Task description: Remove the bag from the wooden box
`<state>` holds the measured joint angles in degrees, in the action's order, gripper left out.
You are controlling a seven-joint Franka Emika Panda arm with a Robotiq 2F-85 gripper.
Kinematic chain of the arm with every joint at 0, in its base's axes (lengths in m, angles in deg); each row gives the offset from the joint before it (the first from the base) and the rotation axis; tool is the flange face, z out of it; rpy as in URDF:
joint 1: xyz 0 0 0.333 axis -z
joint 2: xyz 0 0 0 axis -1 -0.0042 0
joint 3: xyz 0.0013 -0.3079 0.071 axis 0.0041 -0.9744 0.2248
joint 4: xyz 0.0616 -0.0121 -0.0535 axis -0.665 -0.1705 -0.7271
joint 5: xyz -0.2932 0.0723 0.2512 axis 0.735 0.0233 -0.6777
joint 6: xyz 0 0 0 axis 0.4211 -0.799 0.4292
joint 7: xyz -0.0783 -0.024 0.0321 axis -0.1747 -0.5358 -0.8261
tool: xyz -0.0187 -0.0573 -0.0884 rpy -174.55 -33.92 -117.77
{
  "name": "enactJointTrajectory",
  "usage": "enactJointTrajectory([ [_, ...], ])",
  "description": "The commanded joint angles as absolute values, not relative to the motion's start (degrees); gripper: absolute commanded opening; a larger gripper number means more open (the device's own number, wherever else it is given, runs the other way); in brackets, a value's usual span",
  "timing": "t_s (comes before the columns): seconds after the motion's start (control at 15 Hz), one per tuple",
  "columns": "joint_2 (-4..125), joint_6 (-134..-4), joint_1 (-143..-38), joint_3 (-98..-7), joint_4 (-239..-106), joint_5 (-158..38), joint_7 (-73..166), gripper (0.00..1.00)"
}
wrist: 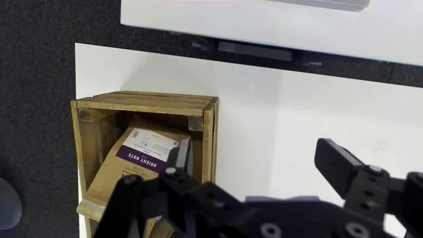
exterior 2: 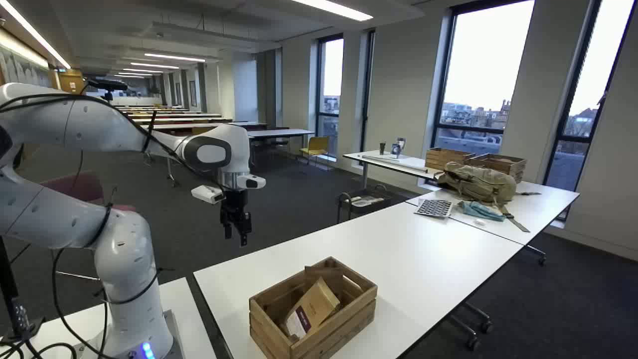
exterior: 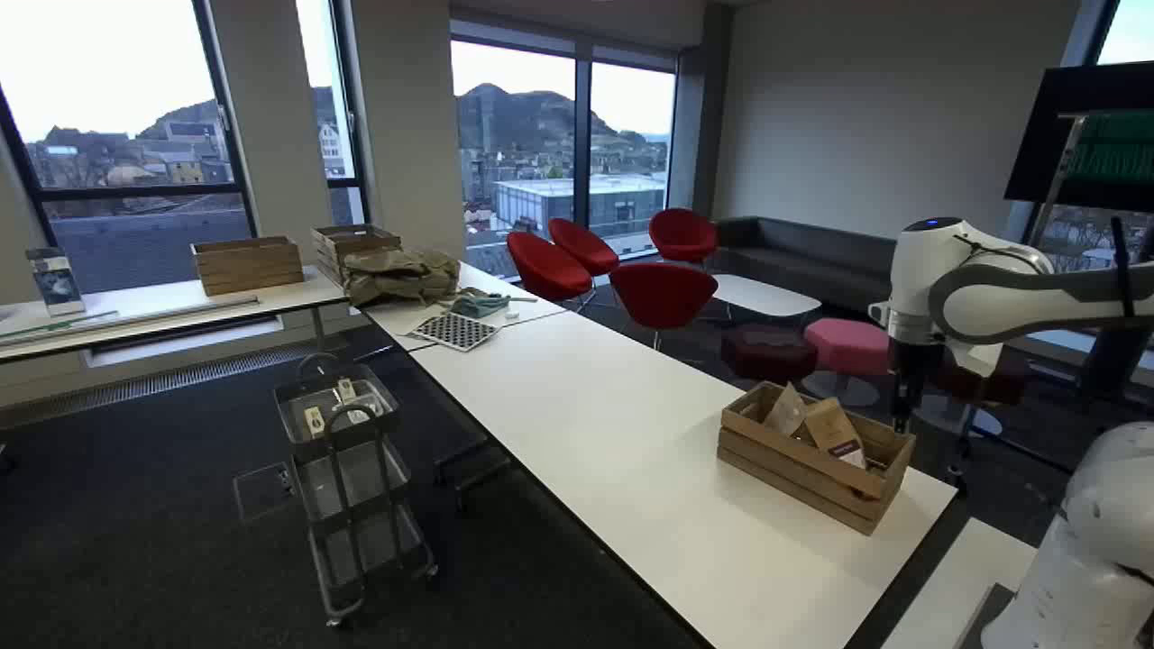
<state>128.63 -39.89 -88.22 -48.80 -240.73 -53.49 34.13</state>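
Observation:
The bag (exterior: 834,428) is a tan-brown paper bag with a purple and white label. It leans tilted inside the wooden box, its top above the rim, and also shows in an exterior view (exterior 2: 315,304) and the wrist view (wrist: 112,177). The wooden box (exterior: 793,478) is a slatted crate near the table's end, also visible in an exterior view (exterior 2: 349,321) and the wrist view (wrist: 207,145). My gripper (exterior 2: 236,237) is open and empty, above the table level and beside the box. In the wrist view the gripper (wrist: 254,142) has one finger overlapping the bag's image.
A second brown paper piece (exterior: 786,411) stands in the box beside the bag. A backpack (exterior 2: 473,183), a teal cloth (exterior 2: 482,211) and a checkered board (exterior 2: 434,208) lie at the table's far end. A trolley (exterior: 347,487) stands alongside. A gap separates the robot's table.

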Motion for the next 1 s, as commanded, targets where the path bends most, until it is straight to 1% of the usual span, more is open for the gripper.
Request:
enactJointTrajectory([
  [0.0,128.6,-39.7,-88.9,-49.3,-240.6,-53.1,34.5,1.00],
  [0.4,128.4,-40.2,-88.7,-49.5,-240.6,-53.3,34.8,1.00],
  [0.67,121.6,-44.4,-85.9,-51.2,-237.7,-57.0,42.8,1.00],
  [0.93,113.0,-53.1,-81.7,-53.6,-235.0,-57.4,49.1,1.00],
])
